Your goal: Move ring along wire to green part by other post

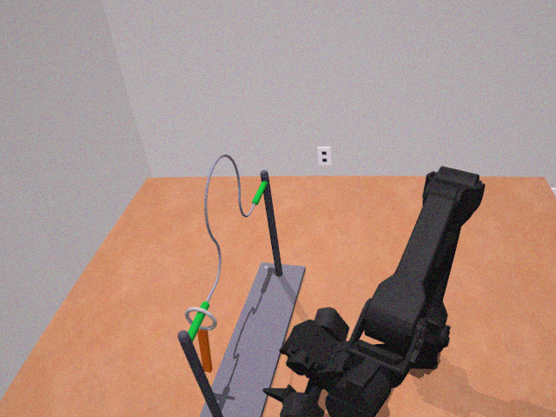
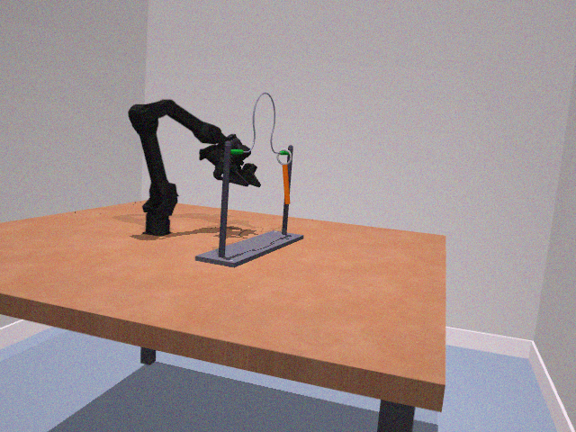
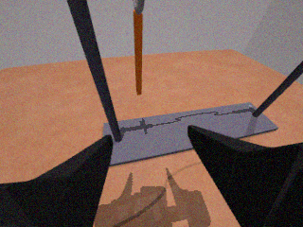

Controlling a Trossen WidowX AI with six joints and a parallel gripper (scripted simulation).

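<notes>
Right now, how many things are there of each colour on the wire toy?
Green: 2, the far green sleeve and the near green sleeve
Orange: 1, the handle
Dark grey: 2, the far post and the near post
Light grey: 3, the ring, the thin wire and the base plate
Total: 8
</notes>
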